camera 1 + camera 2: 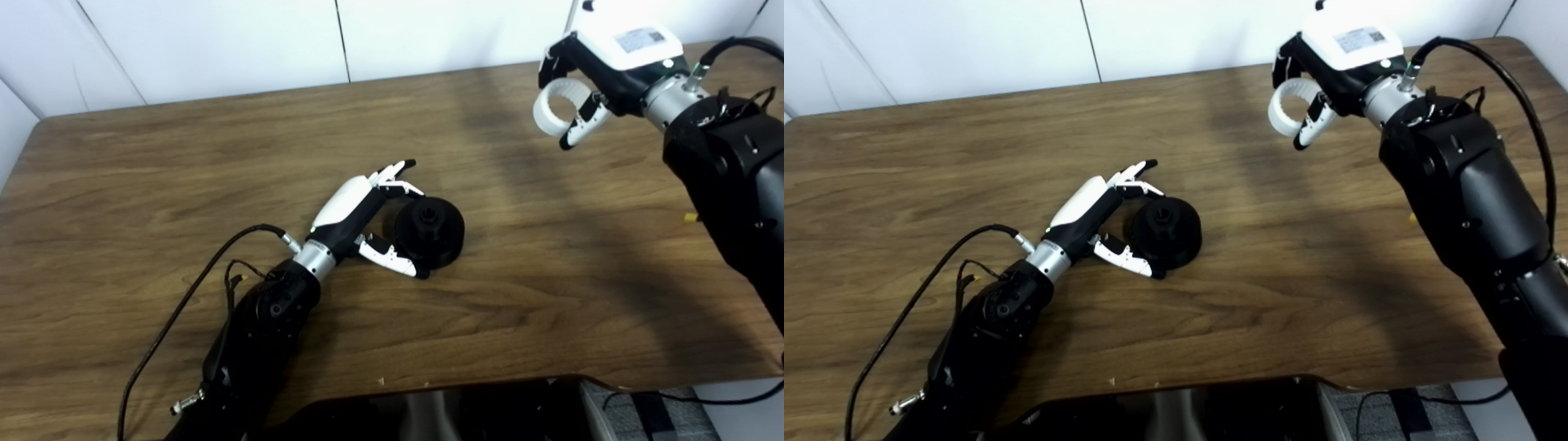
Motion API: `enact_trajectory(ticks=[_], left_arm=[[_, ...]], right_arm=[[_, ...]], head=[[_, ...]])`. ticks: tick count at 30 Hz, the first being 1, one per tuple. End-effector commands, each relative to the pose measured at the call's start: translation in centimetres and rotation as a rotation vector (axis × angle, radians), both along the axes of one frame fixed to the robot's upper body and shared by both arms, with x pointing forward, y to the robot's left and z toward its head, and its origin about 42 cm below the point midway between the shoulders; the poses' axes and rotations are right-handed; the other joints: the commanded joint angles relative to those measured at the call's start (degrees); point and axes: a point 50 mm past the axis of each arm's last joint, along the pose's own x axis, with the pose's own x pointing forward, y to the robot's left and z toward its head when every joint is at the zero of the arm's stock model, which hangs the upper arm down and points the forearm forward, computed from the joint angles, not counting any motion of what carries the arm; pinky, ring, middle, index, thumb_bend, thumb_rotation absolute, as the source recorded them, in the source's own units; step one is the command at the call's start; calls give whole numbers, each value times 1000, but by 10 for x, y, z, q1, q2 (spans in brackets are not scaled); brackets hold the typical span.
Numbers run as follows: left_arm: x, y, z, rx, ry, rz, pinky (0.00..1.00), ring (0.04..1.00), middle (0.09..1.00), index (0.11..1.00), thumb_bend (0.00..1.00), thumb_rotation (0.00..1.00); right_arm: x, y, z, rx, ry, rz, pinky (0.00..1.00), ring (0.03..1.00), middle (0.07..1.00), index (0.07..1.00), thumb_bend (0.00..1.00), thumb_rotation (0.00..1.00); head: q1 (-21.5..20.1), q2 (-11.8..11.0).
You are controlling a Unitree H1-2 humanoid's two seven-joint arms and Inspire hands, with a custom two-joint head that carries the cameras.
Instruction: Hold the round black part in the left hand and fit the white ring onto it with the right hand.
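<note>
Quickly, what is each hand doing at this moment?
Left hand: open around the black part, grip not closed.
Right hand: shut on the white ring, above the table.

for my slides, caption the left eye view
Left hand cups the round black part on the table; right hand holds the white ring aloft.

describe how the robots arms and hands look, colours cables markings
Both arms are glossy black with silver metal wrist collars. The left hand and right hand have white backs and white-and-black fingers; the right carries a small printed label. Thin black cables loop beside each wrist.
</note>
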Motion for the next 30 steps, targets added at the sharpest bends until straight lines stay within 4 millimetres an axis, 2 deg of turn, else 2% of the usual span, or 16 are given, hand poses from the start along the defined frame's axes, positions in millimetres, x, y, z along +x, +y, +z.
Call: enact_trajectory(ticks=[1,10,20,24,30], left_arm=[[6,-7,6,24,-18,-15,1000,1000,1000,598,991,256],[6,-7,6,29,-21,-15,1000,1000,1000,600,989,263],[8,-8,6,25,-16,-15,1000,1000,1000,600,990,264],[8,-8,7,29,-15,-14,1000,1000,1000,602,988,263],[8,-8,8,30,-13,-14,1000,1000,1000,601,985,257]], right_arm=[[-4,8,19,-14,-77,30,998,637,484,491,529,9],[-19,26,16,16,-71,103,1000,591,482,491,529,8],[-28,42,8,20,-40,157,1000,598,481,492,529,8],[-33,50,3,15,-30,181,910,588,480,492,529,9],[-37,59,-1,24,-22,213,974,606,481,492,529,9]], head=[[1,0],[-1,2],[0,6],[-1,6],[-1,7]])
